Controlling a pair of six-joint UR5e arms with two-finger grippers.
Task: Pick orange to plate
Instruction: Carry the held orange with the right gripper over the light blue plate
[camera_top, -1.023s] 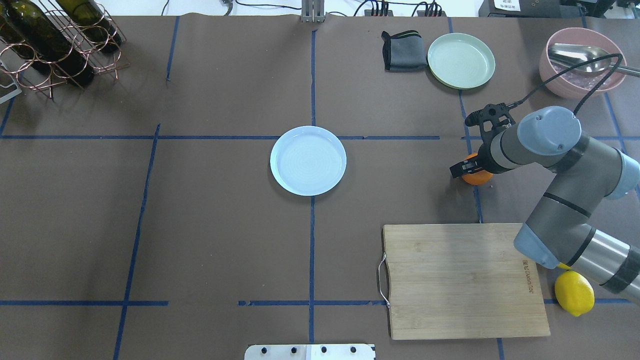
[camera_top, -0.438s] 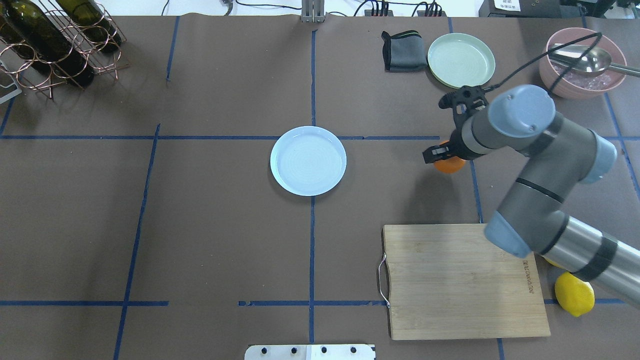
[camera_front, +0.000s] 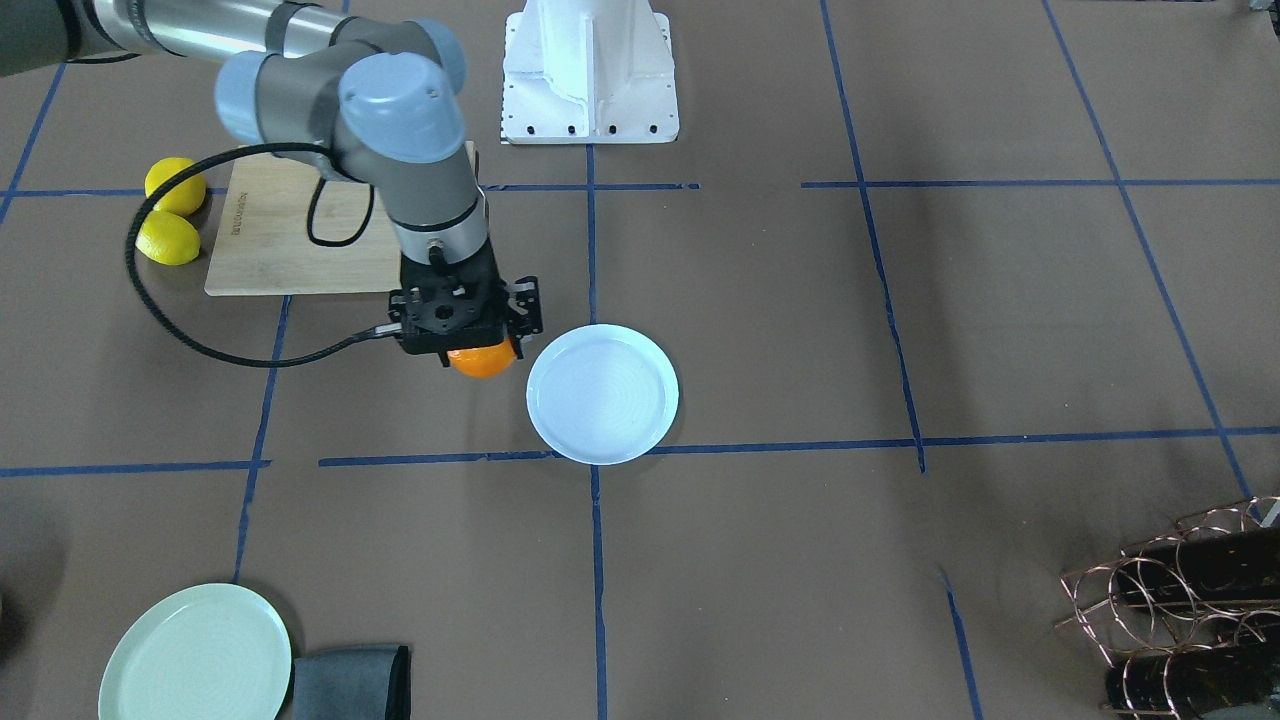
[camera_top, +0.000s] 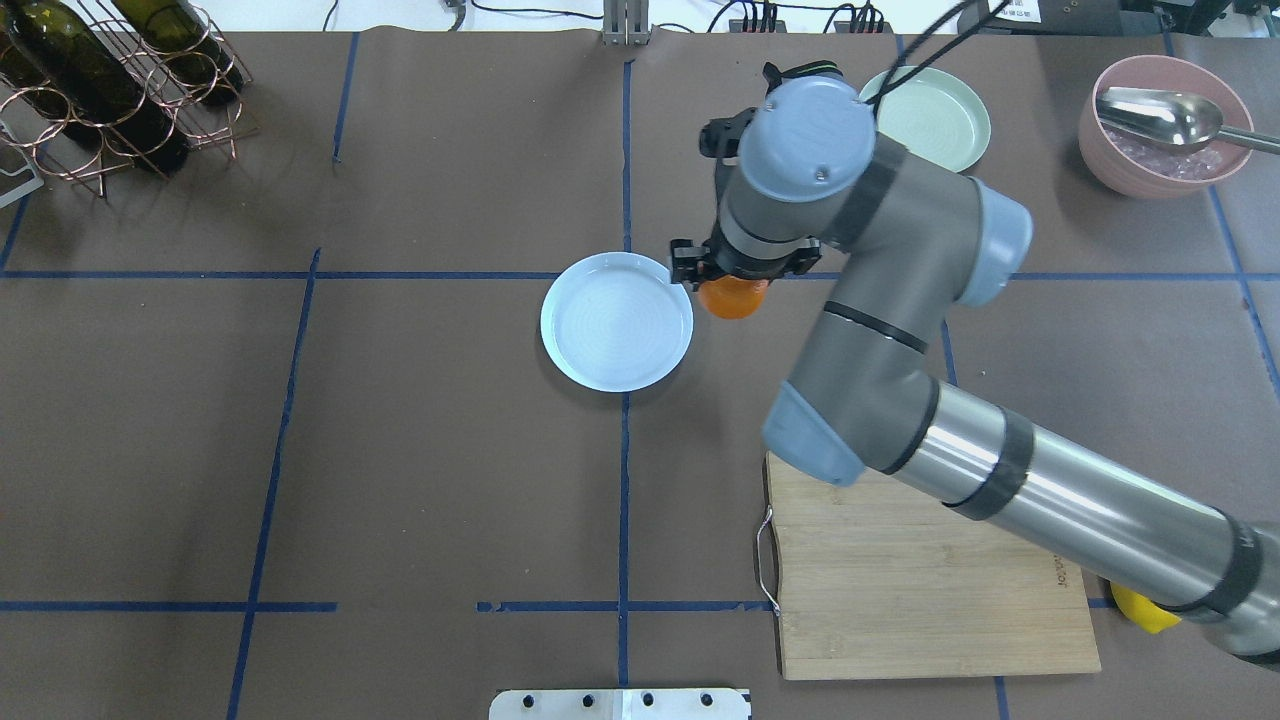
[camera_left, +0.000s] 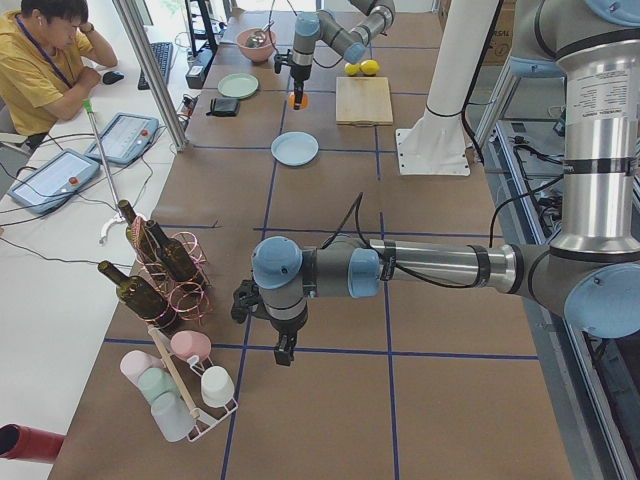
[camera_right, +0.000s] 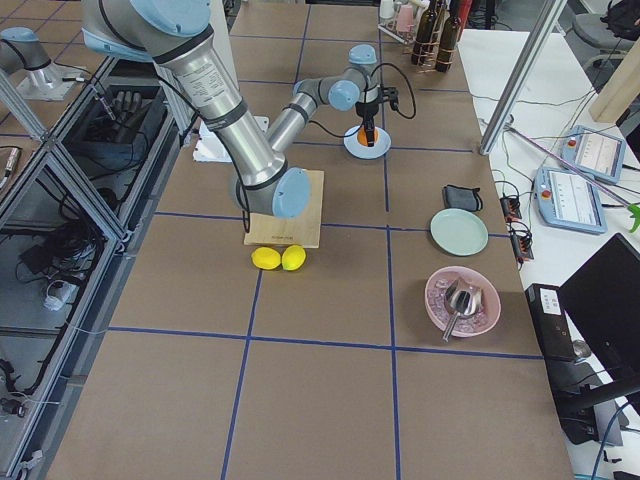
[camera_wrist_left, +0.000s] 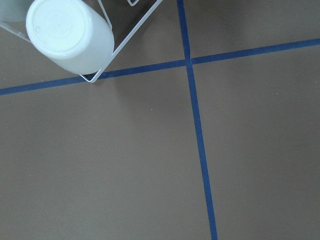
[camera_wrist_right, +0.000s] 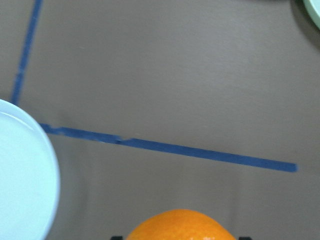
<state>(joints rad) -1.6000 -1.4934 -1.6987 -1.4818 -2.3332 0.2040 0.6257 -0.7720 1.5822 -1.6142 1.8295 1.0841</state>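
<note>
Orange is gripped by the right gripper, whose two black fingers are clamped against its sides, with the fruit's rounded underside showing below them in the front-facing view. It is held just beside the plate, off the rim on the robot's right, and not over the plate. It sits well above the brown table. From the right wrist camera the orange is seen at the bottom edge, the plate's pale rim curves in at the left, and a blue tape line is crossed between them. The plate itself lies bare at the crossing of the tape lines in the middle of the table. Behind the right arm, the wooden cutting board is partly covered by the forearm, and two lemons are seen touching each other at the board's far corner. The mint-green plate, a grey cloth and a pink bowl with a metal spoon are set well apart from the action, and a copper bottle rack is parked at the opposite corner. Over on the left, the left gripper is pointed down near a cup rack, and whether it is parted or closed cannot be told.
</note>
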